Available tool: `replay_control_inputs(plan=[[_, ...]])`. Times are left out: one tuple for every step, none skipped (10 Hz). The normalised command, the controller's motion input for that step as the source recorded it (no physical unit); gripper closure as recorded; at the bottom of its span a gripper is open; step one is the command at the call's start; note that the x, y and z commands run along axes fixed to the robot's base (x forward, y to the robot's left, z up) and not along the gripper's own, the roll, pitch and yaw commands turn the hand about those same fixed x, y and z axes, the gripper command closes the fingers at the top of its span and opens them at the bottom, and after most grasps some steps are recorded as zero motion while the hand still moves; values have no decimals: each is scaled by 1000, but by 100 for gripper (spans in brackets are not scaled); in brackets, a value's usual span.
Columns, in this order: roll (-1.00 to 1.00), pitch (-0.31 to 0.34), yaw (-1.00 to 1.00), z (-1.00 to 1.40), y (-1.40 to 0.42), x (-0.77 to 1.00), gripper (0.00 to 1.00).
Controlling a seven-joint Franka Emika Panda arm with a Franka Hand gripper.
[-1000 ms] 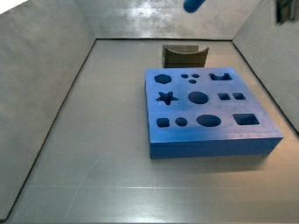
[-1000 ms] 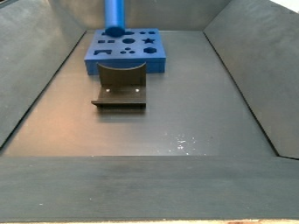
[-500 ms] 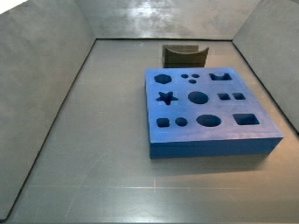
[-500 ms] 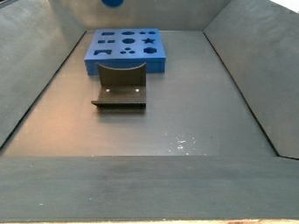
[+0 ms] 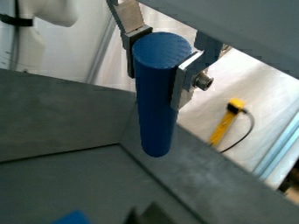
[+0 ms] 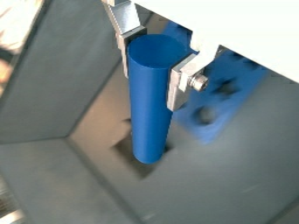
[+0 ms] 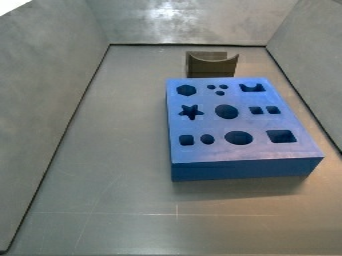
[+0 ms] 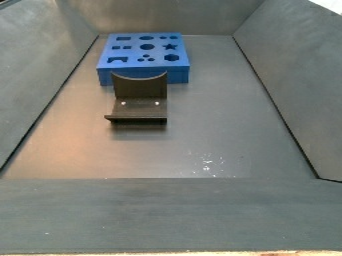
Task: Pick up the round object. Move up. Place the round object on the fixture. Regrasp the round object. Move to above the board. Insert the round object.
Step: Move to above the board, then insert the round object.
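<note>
The end effector is out of frame in both side views, so it sits high above the floor; only the wrist views show it. There it pinches the blue peg near its upper end, one silver finger pressed to each side, and the peg hangs down from the jaws with its long axis running straight along the fingers.

In a wrist view the fixture shows just past the peg's lower tip, far below, with the blue board beyond the fingers. So the peg appears to hang over the fixture and not over the board.

In a side view the fixture stands at upper centre, just behind the board. In the opposite side view the fixture lies in front of the board. Both are untouched.

Judging by this, the coming move is to bring the peg upright towards the board, to fit it in a hole.
</note>
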Motion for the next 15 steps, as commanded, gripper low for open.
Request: replay_control_inputs(plan=[[-1000,-86,-49,140,-704,-1000,100],[-1000,-97,-51,79,-396,-655,100],[-1000,-97,-56,35,-176,-395,100],[-1000,-85,-63,20,-57,-204,100],[-1000,-88,-68,13,-28,-143,100],[-1000,-92,-72,4,-5,-117,100],[-1000,-101,-70,7,21,-97,100],[-1000,-111,-71,6,32,-84,100],[-786,-103,-50,0,43,-79,100],[-639,-98,-44,0,40,-72,100],[-389,-77,-25,1,25,-59,100],[-261,-54,-20,0,21,-45,100],[-196,0,0,-677,0,1000,100],[-193,0,0,-683,0,1000,100],[-193,0,0,-651,0,1000,100]])
